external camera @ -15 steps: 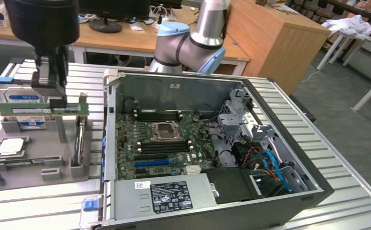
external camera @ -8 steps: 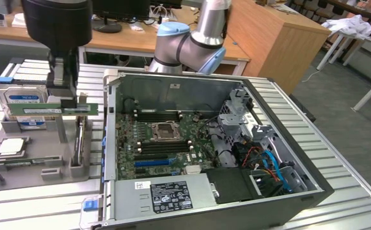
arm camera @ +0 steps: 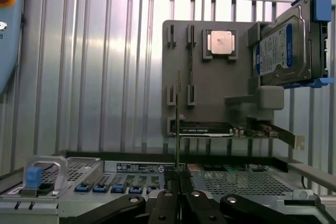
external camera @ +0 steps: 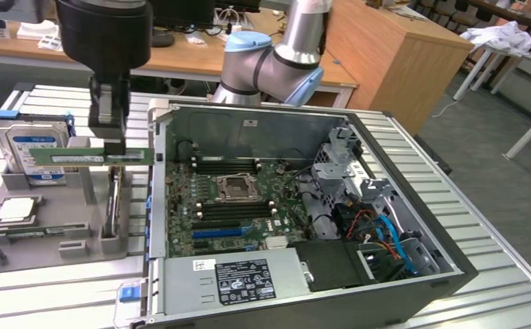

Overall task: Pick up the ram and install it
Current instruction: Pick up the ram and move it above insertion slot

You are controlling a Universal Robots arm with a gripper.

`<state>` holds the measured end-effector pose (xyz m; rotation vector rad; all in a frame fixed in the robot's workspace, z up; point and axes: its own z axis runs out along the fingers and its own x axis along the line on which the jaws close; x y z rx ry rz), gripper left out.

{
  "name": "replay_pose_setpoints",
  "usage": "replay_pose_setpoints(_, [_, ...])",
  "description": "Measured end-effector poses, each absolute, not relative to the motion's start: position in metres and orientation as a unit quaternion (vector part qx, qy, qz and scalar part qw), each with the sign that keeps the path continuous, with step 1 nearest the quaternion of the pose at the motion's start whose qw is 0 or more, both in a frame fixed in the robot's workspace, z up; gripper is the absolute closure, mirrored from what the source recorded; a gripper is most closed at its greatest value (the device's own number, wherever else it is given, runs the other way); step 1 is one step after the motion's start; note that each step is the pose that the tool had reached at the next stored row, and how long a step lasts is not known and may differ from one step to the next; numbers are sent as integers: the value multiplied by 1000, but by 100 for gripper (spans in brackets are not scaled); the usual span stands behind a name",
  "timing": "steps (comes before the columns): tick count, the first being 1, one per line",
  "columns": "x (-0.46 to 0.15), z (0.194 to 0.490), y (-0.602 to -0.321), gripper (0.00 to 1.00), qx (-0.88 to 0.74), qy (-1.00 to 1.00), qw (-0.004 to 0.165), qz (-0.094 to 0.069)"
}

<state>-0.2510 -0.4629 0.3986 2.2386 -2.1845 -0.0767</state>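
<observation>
The ram (external camera: 92, 157) is a thin green stick held level in the air, with my gripper (external camera: 115, 149) shut on it near its middle, a little toward the exterior view's right. It hangs above the grey parts holder (external camera: 55, 236), to the left of the open computer case (external camera: 293, 205) in the exterior view. In the wrist view the ram (arm camera: 178, 124) shows edge-on as a thin line rising from between the closed black fingers (arm camera: 165, 203) of my gripper (arm camera: 178, 195). The black motherboard slots (external camera: 233, 165) lie inside the case beside the CPU socket (external camera: 238, 184).
A silver hard drive (external camera: 37, 147) with a blue-white label stands in the holder, and a CPU chip (external camera: 16, 209) lies in front of it. A graphics card (arm camera: 205, 128) rests at the holder's edge. The case wall (external camera: 158, 178) stands between holder and motherboard. Cables and drive bays (external camera: 380, 226) crowd the case's right side.
</observation>
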Motion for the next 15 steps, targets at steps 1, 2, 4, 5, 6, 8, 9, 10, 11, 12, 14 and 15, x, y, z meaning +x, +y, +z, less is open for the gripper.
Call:
replay_pose_setpoints(1, [-249, 399, -463, 88, 715, -698, 6, -25])
replay_pose_setpoints(2, [-247, 399, -463, 88, 715, -698, 6, -25])
replay_pose_setpoints(4, [-242, 399, -463, 88, 715, -698, 6, -25])
replay_pose_setpoints(5, [-240, 399, -463, 88, 715, -698, 6, -25])
replay_pose_setpoints(6, [-238, 399, -463, 88, 715, -698, 6, -25])
replay_pose_setpoints(8, [-233, 399, -463, 88, 715, -698, 6, -25])
replay_pose_setpoints(9, [-231, 399, -463, 88, 715, -698, 6, -25])
replay_pose_setpoints(10, [-229, 399, -463, 88, 715, -698, 6, -25])
replay_pose_setpoints(11, [-226, 399, -463, 88, 715, -698, 6, -25])
replay_pose_setpoints(12, [-224, 399, -463, 88, 715, -698, 6, -25])
replay_pose_setpoints(14, [-219, 399, -463, 88, 715, -698, 6, -25])
replay_pose_setpoints(15, [-217, 399, -463, 88, 715, -698, 6, -25])
